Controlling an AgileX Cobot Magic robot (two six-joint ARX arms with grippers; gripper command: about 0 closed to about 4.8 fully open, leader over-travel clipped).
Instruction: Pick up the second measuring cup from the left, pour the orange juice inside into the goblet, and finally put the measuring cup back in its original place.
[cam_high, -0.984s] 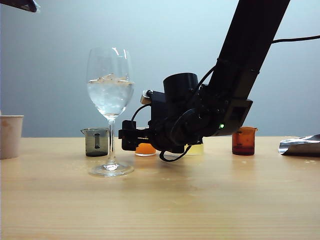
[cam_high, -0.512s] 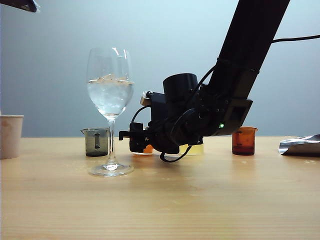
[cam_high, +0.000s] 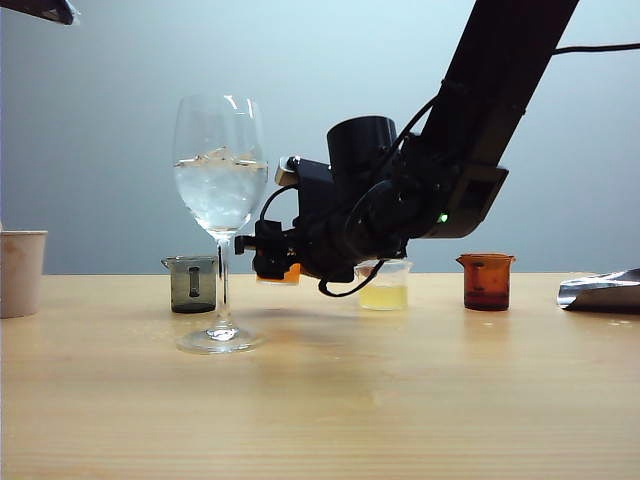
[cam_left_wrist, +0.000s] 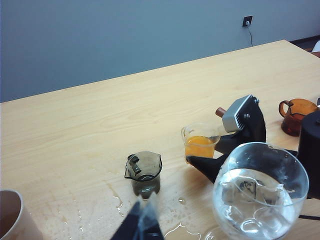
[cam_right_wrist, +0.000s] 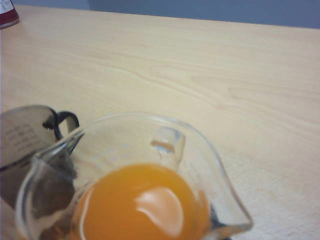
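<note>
Above the tabletop (cam_high: 320, 400), right gripper (cam_high: 268, 262) half-closed around the second measuring cup (cam_left_wrist: 200, 142); left gripper shut.

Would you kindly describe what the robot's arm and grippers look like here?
The right arm is matte black and boxy, with a black cylinder on its wrist, looping black cables and a small green light. The right gripper is black with a silver-grey block beside it. Of the left gripper only dark finger tips show.
</note>
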